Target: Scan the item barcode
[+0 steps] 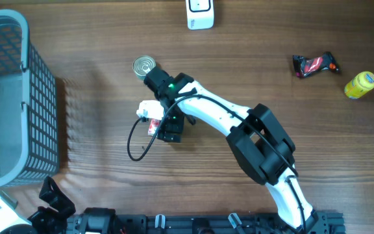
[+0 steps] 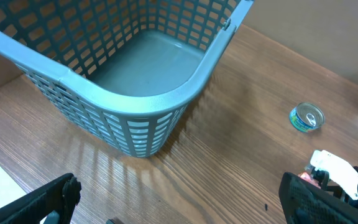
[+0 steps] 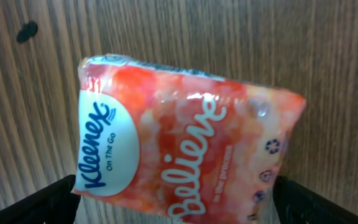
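The item is a red and white Kleenex tissue pack lying flat on the wooden table, label up; no barcode shows. My right gripper is open right over it, one black finger at each end of the pack. From overhead, the pack peeks out beside the right gripper, next to its white camera mount with a black cable. The left wrist view shows the right gripper at its right edge. My left gripper is open and empty at the near left corner.
A grey mesh basket fills the left side. A small tin can stands just behind the right arm. A white device sits at the far edge; a dark snack wrapper and a yellow bottle lie far right.
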{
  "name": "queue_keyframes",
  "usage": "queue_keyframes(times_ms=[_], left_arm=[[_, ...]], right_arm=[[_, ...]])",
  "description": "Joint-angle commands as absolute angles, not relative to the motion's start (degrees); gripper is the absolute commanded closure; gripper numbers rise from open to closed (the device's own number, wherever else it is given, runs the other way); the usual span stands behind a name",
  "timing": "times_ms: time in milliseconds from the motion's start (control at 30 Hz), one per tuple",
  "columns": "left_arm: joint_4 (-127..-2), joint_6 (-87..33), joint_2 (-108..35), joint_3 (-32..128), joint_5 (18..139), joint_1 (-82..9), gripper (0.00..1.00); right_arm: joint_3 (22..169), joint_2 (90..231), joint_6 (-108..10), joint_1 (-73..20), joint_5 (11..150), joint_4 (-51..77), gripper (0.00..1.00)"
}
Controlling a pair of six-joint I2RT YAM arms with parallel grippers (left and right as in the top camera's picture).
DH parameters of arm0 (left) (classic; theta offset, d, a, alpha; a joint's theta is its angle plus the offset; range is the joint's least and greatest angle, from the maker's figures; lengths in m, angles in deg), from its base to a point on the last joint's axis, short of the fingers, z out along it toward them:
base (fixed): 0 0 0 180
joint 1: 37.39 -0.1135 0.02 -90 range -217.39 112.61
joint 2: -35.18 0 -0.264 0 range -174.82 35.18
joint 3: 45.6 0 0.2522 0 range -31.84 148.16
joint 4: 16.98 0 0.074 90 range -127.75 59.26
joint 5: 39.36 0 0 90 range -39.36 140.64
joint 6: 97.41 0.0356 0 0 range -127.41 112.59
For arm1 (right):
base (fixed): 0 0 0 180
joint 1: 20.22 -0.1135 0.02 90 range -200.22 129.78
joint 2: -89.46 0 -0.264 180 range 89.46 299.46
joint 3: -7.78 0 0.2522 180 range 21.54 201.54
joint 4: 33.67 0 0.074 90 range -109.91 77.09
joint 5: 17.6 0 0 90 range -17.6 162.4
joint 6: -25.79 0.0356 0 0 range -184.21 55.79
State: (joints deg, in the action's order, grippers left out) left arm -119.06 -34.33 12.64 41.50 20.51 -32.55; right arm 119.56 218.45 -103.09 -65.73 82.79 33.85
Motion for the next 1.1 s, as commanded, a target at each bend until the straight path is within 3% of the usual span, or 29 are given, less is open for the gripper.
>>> queue_keyframes(times_ms=[0, 300, 767, 933, 1067], left_arm=[[-118.99, -34.9, 12.75, 41.94, 20.77, -32.79, 0.0], [-118.95, -34.9, 12.75, 41.94, 20.77, -32.79, 0.0], [-118.97, -34.9, 12.75, 41.94, 20.79, -32.79, 0.0], [-118.95, -34.9, 12.75, 41.94, 20.77, -32.79, 0.0], [-118.95, -34.9, 12.75, 41.94, 20.79, -32.79, 0.0]], right_arm=[[119.36, 218.58, -102.63, -65.51, 80.96, 36.25, 0.0], [119.34, 218.6, -93.99, -65.93, 90.97, 33.28, 0.0], [118.16, 221.64, -95.74, -65.99, 92.87, 28.52, 0.0], [118.16, 222.91, -95.7, -65.99, 92.85, 28.3, 0.13], [118.16, 222.99, -95.5, -65.99, 92.1, 28.36, 0.12]])
